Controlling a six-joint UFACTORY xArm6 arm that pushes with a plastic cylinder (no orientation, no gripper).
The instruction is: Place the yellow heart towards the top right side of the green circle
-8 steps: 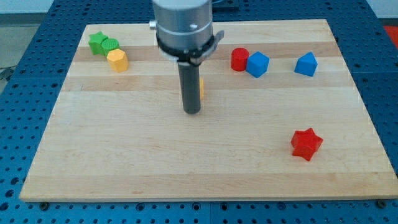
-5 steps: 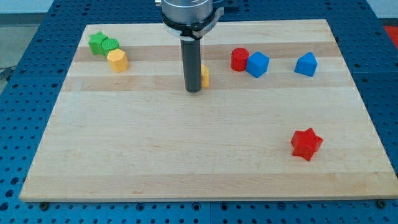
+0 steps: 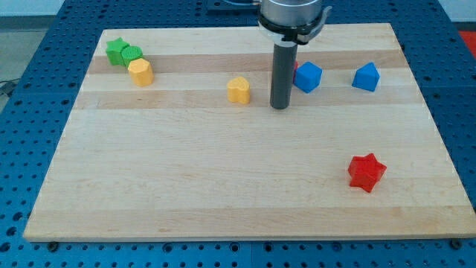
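The yellow heart [image 3: 238, 90] lies near the middle of the board's upper half. The green circle [image 3: 132, 54] sits at the upper left, touching a green star [image 3: 115, 50] on its left and a yellow hexagon [image 3: 140, 72] below it. My tip [image 3: 280, 106] stands just to the right of the yellow heart, a short gap apart from it. The rod hides most of a red cylinder [image 3: 295, 67] behind it.
A blue block [image 3: 308, 77] sits right of the rod, and another blue block [image 3: 365, 77] lies further right. A red star [image 3: 366, 172] lies at the lower right. The wooden board [image 3: 223, 186] rests on a blue perforated table.
My tip moved right, from the yellow heart's left side to its right side. The heart, which the rod hid before, now shows fully. The blocks stayed put.
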